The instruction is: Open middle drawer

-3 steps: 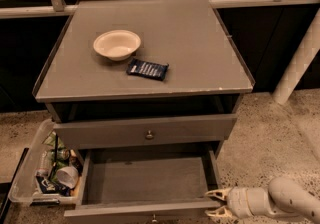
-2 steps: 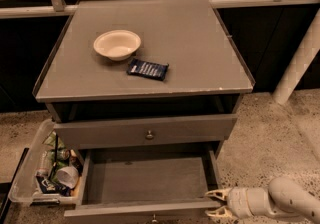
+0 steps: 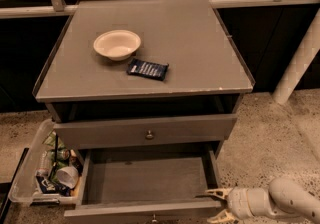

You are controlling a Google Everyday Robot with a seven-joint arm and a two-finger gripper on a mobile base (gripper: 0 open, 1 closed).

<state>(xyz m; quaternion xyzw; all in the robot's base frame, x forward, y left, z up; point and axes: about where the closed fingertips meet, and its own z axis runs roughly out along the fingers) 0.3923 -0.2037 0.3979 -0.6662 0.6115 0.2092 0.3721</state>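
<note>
Hovering beside one open middle drawer (image 3: 145, 180), gripper (image 3: 218, 204) jaws released; one bowl (image 3: 117, 44), one packet (image 3: 147, 69).

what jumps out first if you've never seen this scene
The middle drawer stands pulled out low on the grey cabinet, with the pale gripper open at its front corner, at the view's lower right. On the cabinet top sit a white bowl and a dark blue packet beside it.
</note>
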